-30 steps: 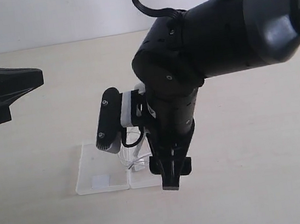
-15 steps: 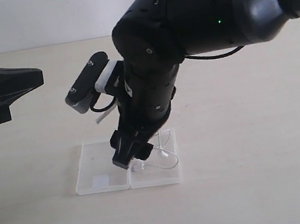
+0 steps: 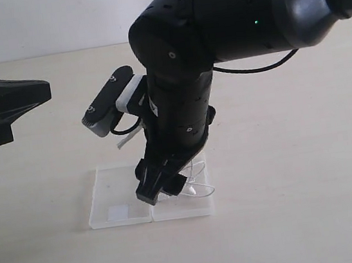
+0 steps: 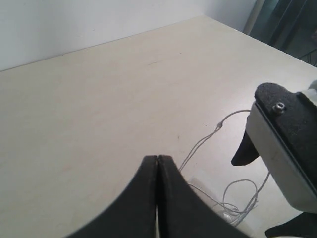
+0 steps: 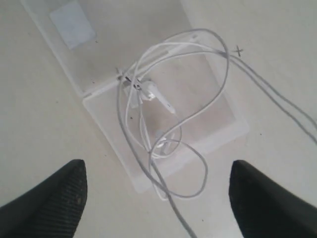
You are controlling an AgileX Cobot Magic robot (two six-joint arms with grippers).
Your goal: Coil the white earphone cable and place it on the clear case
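Note:
The clear case lies open and flat on the table, with a white patch in its left half. The white earphone cable rests in loose loops on the other half, its earbuds in the middle of the tangle. Strands run off the case onto the table. My right gripper hangs open just above the case and cable with nothing between its fingers; the exterior view shows it over the hinge. My left gripper is shut and empty, well to the left, above the table.
The right arm's bulky black body fills the upper middle of the exterior view and hides the table behind the case. Its wrist camera sticks out to the left. Bare beige tabletop surrounds the case.
My right gripper has swung left from the front edge of the case's right half to over the hinge. The cable loops on the right half are now uncovered. The left arm has not moved.

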